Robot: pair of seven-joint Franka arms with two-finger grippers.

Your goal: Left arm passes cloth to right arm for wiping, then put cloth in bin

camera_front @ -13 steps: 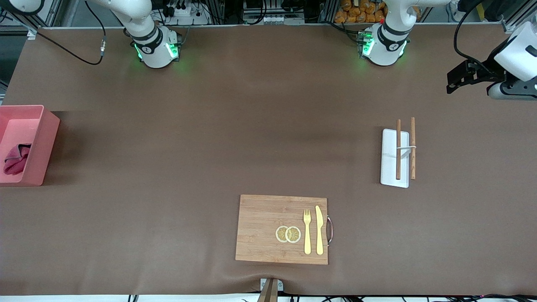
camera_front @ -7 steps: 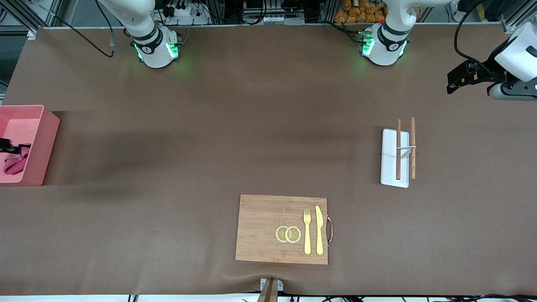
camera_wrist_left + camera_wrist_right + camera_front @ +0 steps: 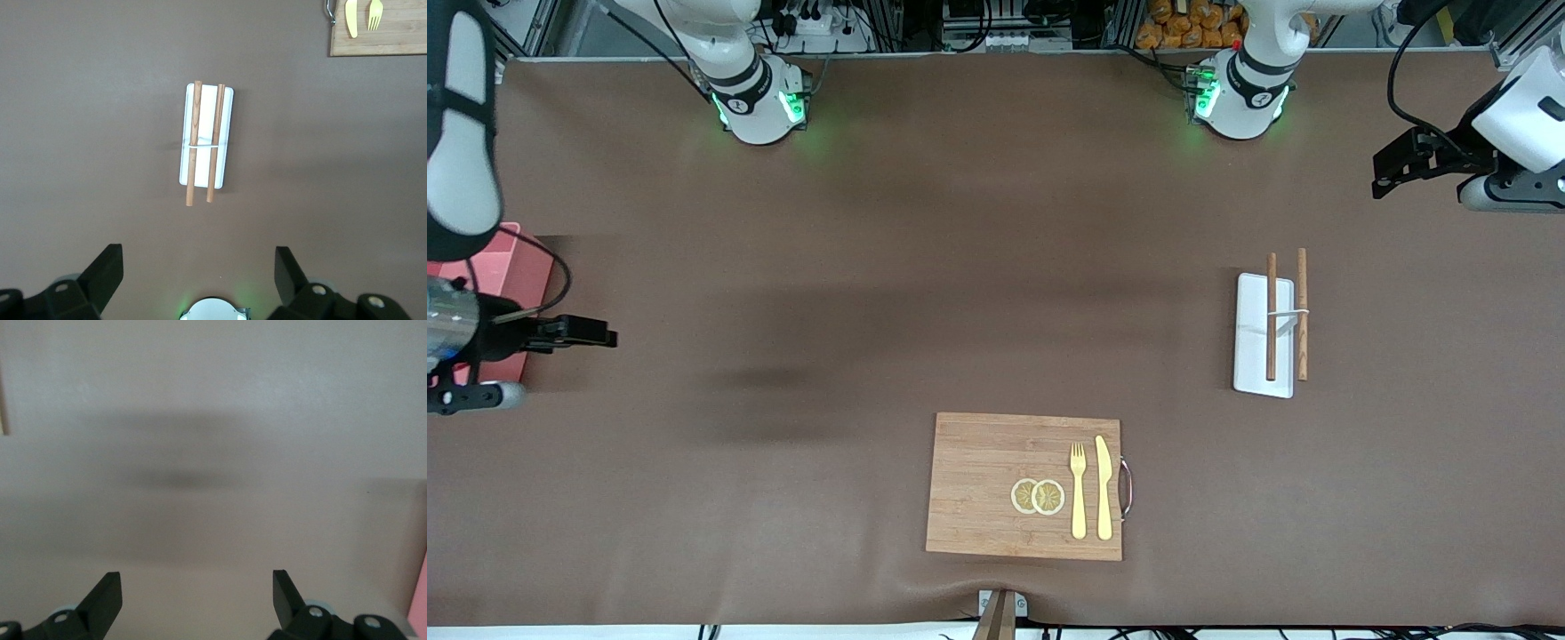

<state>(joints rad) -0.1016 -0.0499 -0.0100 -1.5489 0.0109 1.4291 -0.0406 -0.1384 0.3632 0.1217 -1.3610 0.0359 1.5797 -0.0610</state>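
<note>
The right hand (image 3: 600, 338) is empty, fingers spread, and has come out over the worktop (image 3: 960, 267) beside the bin (image 3: 520, 276). The cloth is hidden now — probably inside the bin. The left hand (image 3: 1387, 173) waits, also spread — job looks done.

The salmon-pink bin (image 3: 523, 267) sits at the left edge of the frame, mostly hidden by the right arm (image 3: 463, 116) above it. Only its corner shows, and the cloth cannot be seen.
</note>
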